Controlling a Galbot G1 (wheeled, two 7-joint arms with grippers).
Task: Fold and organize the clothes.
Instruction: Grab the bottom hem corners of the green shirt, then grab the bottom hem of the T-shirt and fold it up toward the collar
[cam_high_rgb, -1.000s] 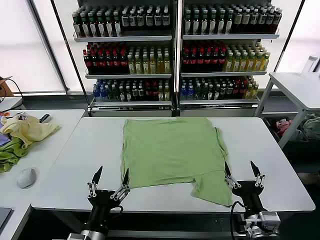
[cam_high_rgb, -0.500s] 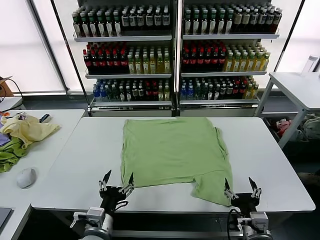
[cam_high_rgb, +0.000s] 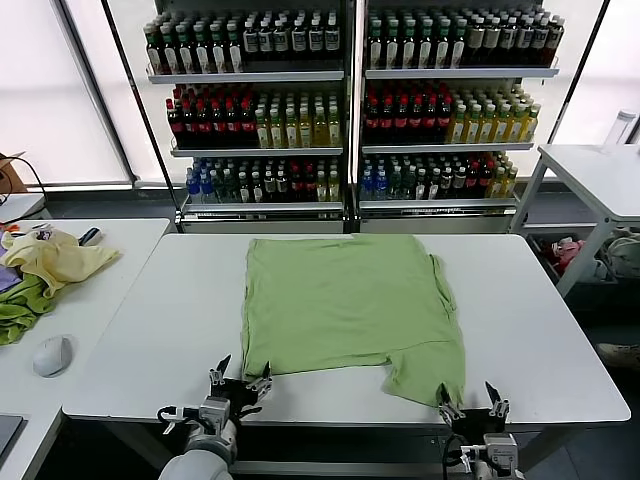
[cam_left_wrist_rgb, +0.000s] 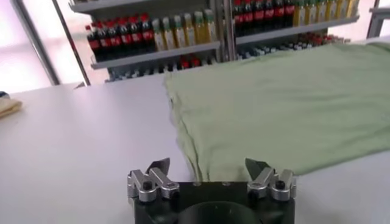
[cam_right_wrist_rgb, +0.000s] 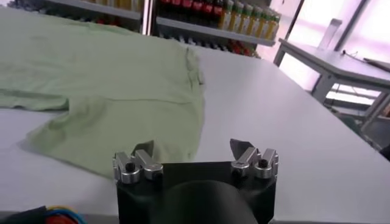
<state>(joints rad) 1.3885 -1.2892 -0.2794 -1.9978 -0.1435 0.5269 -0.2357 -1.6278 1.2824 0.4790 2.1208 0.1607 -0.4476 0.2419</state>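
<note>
Currently: light green polo shirt (cam_high_rgb: 345, 305) flat at table (cam_high_rgb: 140, 330) centre, hem toward left. Left gripper (cam_high_rgb: 239, 381) and right gripper (cam_high_rgb: 468, 409) at near edge, jaws spread, empty. Advise: pinch near hem corner and sleeve, lift evenly.

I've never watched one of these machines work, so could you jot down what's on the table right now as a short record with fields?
Main item: green shirt, lying flat, partly folded
Surface: white table
Left tool: open, at the table's near edge by the shirt's near left corner, holding nothing
Right tool: open, at the near edge by the shirt's sleeve, holding nothing
Side table: yellow cloth, white mouse
Background: shelves of bottles
</note>
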